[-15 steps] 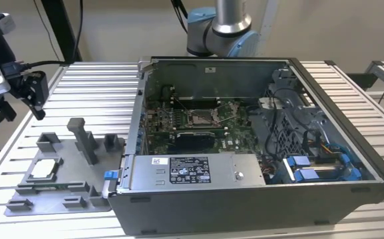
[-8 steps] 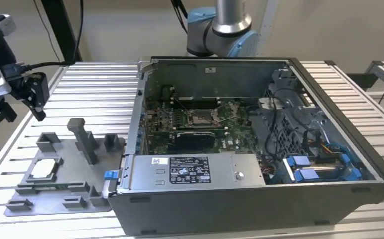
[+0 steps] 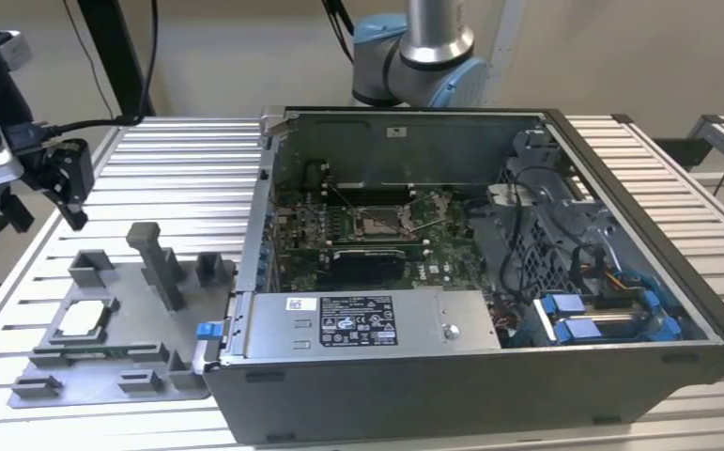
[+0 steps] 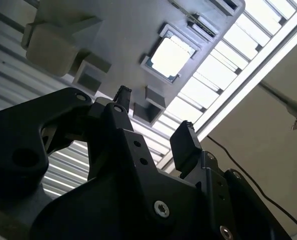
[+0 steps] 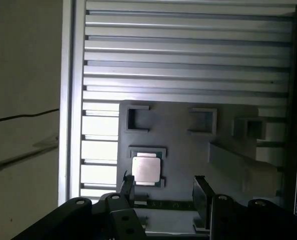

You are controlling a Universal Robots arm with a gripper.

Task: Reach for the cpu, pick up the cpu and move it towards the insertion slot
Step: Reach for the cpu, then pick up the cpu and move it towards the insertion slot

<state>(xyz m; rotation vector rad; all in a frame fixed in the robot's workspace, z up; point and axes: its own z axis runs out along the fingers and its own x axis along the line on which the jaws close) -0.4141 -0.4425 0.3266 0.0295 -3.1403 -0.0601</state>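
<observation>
Exterior view, read with both wrist views. An open computer case (image 3: 487, 376) lay on its side from the centre toward four o'clock. Its upper panel was off, presumably so that the green motherboard (image 3: 324, 240) inside could be reached from above. The arm (image 3: 427, 47) rose behind the case at twelve o'clock.

A grey plastic tray (image 3: 124, 381) sat just beside the case at eight o'clock. Its raised blocks and pockets seemed shaped to keep each part at a known spot. The gripper (image 3: 46, 202) hung over the table at nine o'clock, apart from the tray. In the first wrist view its black fingers (image 5: 202, 200) stood wide apart with nothing between them.

The insertion slot (image 3: 376, 224), a metal-framed square with a thin wire lever, sat near the middle of the motherboard. The cpu (image 3: 83, 320) lay flat in a shallow square pocket of the tray, pale face up. It was at five o'clock from the gripper and untouched, so the reach was judged unfinished.

The room showed a plain beige wall (image 3: 237, 56). The table (image 3: 174, 160) was of ribbed pale metal slats, level and bright.
</observation>
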